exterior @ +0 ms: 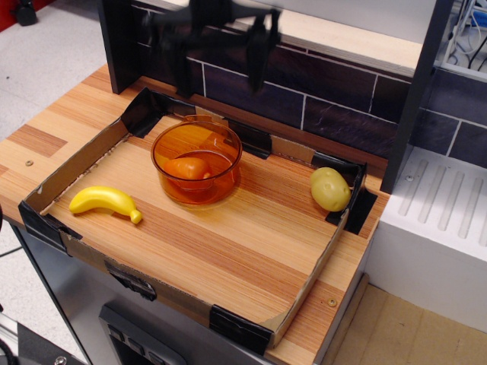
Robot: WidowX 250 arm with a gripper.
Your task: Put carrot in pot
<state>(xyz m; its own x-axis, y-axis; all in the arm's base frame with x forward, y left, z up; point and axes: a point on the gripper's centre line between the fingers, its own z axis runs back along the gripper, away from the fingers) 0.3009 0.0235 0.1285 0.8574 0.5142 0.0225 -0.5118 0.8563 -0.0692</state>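
While the carrot [186, 167] lay inside the pot [228, 176] | claw [221, 55] hung high, blurry, spread wide, empty | little risk: coming down could bump the pot

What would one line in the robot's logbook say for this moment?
carrot: lying inside pot | gripper: open, empty, raised above pot | banana, round fruit: on tray, untouched

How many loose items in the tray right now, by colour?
Orange: 1 - carrot, lying inside the pot
Yellow: 1 - banana
Yellow-green: 1 - round fruit
Total: 3
The gripper is raised above the tray, open and holding nothing.
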